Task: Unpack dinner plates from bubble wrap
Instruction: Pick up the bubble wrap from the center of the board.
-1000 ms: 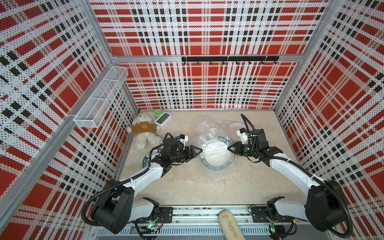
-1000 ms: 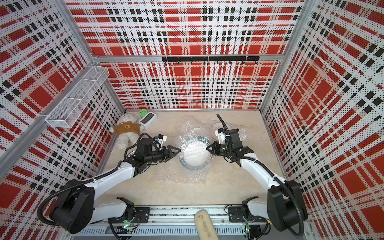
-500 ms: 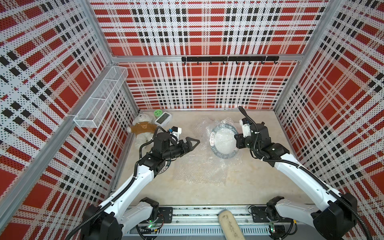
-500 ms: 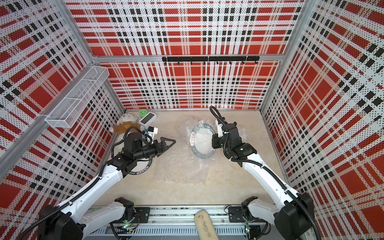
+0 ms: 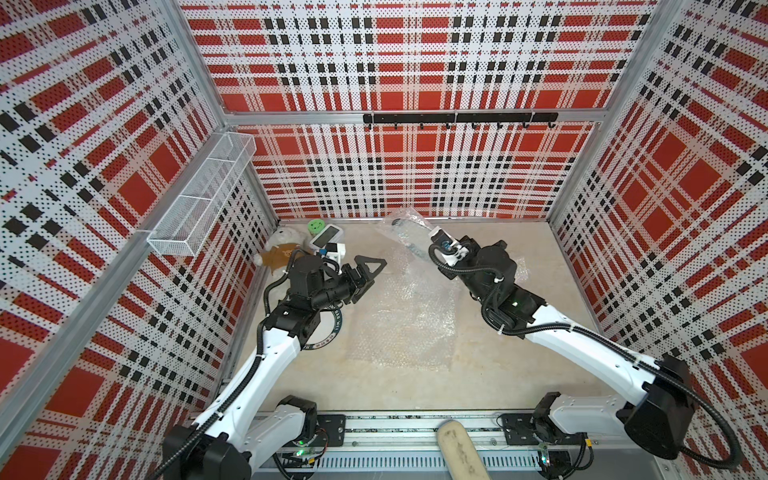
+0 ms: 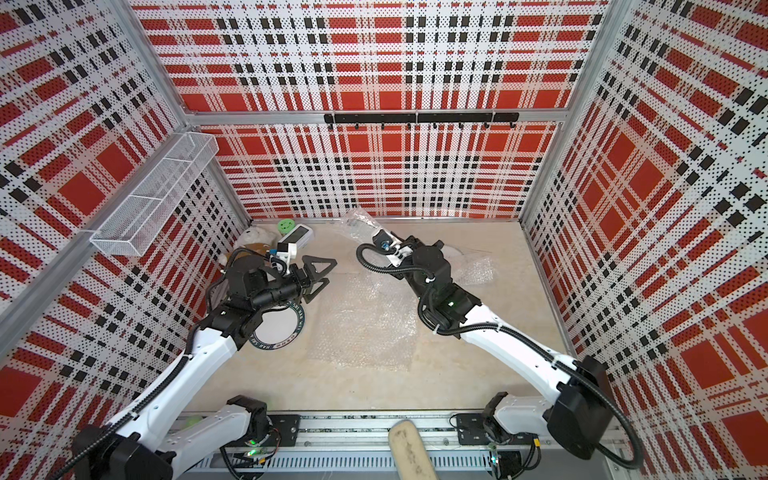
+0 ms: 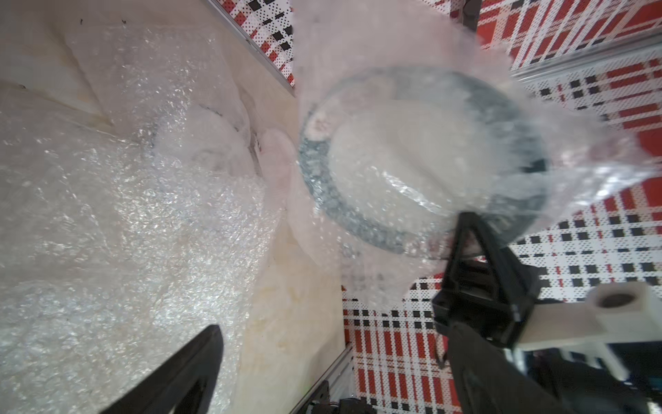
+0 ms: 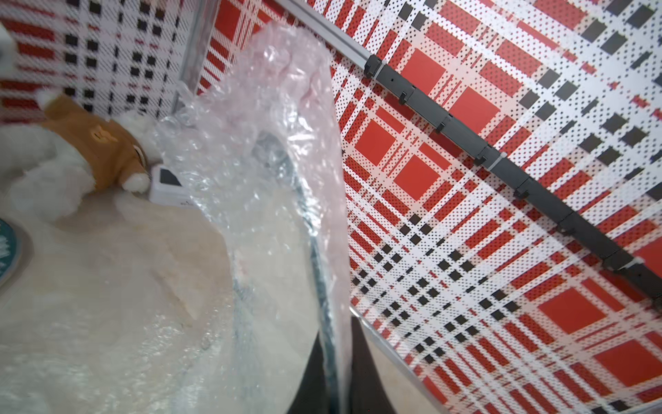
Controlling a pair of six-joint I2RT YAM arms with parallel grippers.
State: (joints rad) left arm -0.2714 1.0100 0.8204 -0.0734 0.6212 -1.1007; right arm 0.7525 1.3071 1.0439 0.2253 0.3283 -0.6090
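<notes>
1. Wrapped dinner plate: my right gripper is clamped narrow on its rim, through the bubble wrap cover. It holds the plate in the air, tilted up on edge.
2. I take the flat bubble wrap sheet, spread on the table, as my landmark. The wrapped dinner plate hangs beyond the sheet's far edge, towards the back wall. In both top views I see only a sliver of it past my right arm.
3. My left gripper stands wide and empty, in the air by the sheet's far left corner. Its fingers point towards the wrapped dinner plate but are apart from it.
4. A bare dinner plate with a dark lettered rim lies flat on the table left of the sheet, partly under my left arm.
5. A crumpled piece of bubble wrap lies to the right of the sheet, beyond my right arm.
6. A teddy bear and a white device sit in the corner, far left of the sheet.
</notes>
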